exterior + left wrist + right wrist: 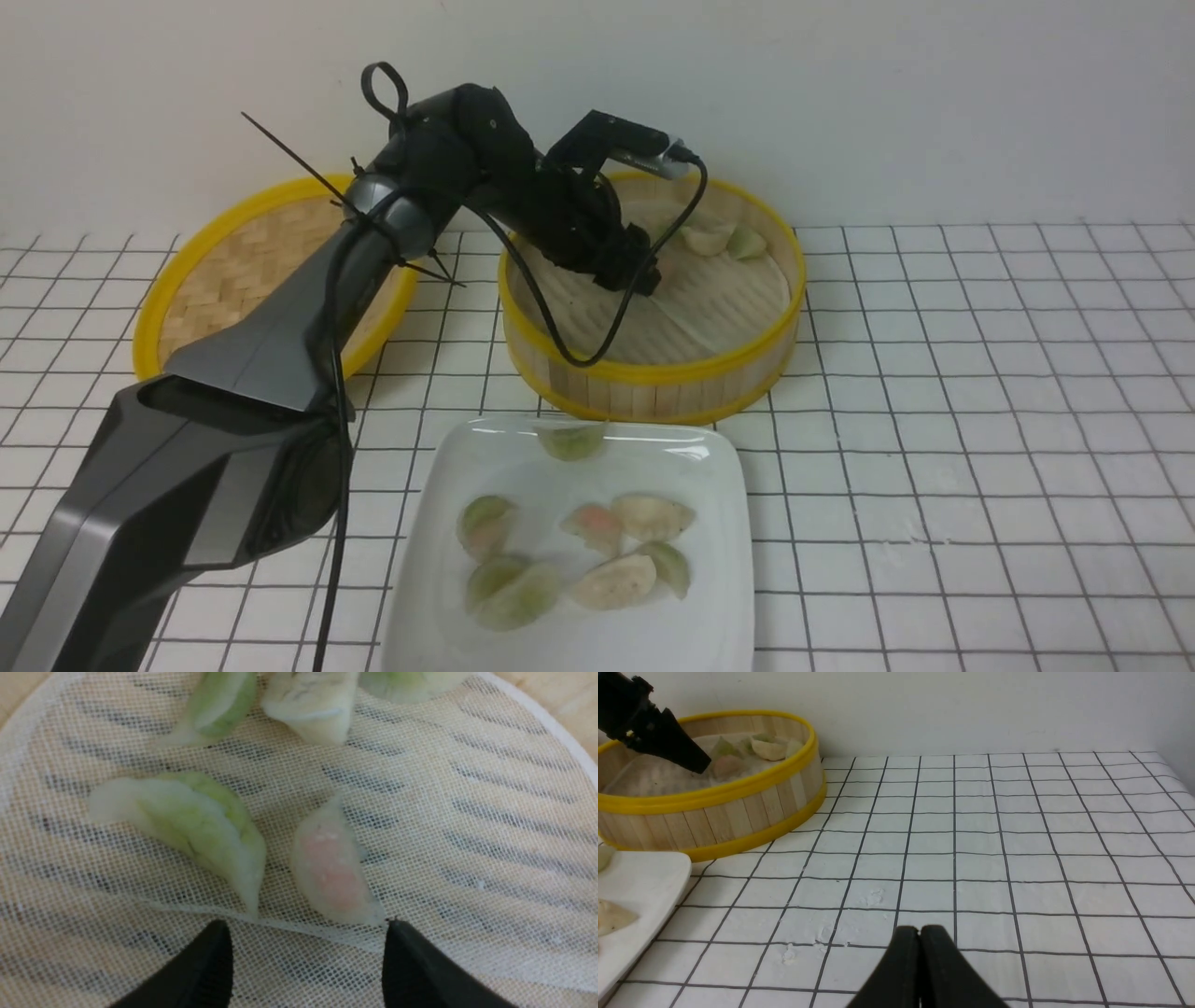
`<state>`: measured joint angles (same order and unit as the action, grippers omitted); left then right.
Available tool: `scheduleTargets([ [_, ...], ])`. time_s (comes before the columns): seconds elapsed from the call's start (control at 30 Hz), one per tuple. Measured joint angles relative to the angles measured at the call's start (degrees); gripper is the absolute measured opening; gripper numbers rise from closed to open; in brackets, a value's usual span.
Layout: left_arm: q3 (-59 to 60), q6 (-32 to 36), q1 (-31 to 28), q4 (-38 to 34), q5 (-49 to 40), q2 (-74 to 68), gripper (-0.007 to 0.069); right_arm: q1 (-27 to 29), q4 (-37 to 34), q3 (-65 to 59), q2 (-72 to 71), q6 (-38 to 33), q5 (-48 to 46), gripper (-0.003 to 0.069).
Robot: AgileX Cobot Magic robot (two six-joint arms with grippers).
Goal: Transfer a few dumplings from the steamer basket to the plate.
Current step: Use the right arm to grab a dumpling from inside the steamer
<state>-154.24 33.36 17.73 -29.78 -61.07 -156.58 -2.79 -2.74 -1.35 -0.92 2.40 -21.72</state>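
The steamer basket stands at the back centre, lined with white mesh. My left gripper reaches down inside it, open, with nothing between its fingers. In the left wrist view the gripper hovers just short of a pinkish-orange dumpling, with a pale green dumpling beside it. More dumplings lie by the far wall. The white plate in front holds several dumplings. My right gripper is shut and empty over the checked cloth, off to the right of the basket.
The flat woven lid lies at the back left, partly behind my left arm. The arm's black cable loops over the basket's near rim. A wall runs close behind the basket. The checked cloth covers the table.
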Motion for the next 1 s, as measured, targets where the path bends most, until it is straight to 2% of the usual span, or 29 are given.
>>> scheduleTargets([
  [0.1,0.0,4.5,0.0,-1.5,0.0,0.0,0.0393,0.0,0.0,0.0,0.0,0.0,0.0,-0.0015],
  [0.17,0.0,10.6,0.0,-4.5,0.0,-0.4,0.0393,0.0,0.0,0.0,0.0,0.0,0.0,-0.0015],
  [0.27,0.0,16.2,0.0,-7.6,0.1,-1.4,0.0393,0.0,0.0,0.0,0.0,0.0,0.0,-0.0015],
  [0.5,0.0,20.1,0.0,-11.8,1.2,-2.5,0.0351,0.0,0.0,0.0,0.0,-0.1,0.0,-0.0015],
  [0.77,0.0,24.2,0.0,-14.1,1.5,-3.3,0.0344,0.0,0.0,0.0,0.0,-0.1,0.0,-0.0015],
  [0.9,0.0,23.8,-0.3,-13.9,0.1,-3.6,0.0231,0.0,0.0,0.0,0.0,-0.1,0.0,-0.0015],
  [0.97,0.0,22.3,-0.5,-13.9,-1.7,-3.5,0.0093,0.0,0.0,0.0,0.0,-0.2,0.0,-0.0015],
  [1.0,0.0,21.6,-0.6,-13.9,-1.9,-3.4,0.0066,0.0,0.0,0.0,0.0,-0.2,0.0,-0.0015],
])
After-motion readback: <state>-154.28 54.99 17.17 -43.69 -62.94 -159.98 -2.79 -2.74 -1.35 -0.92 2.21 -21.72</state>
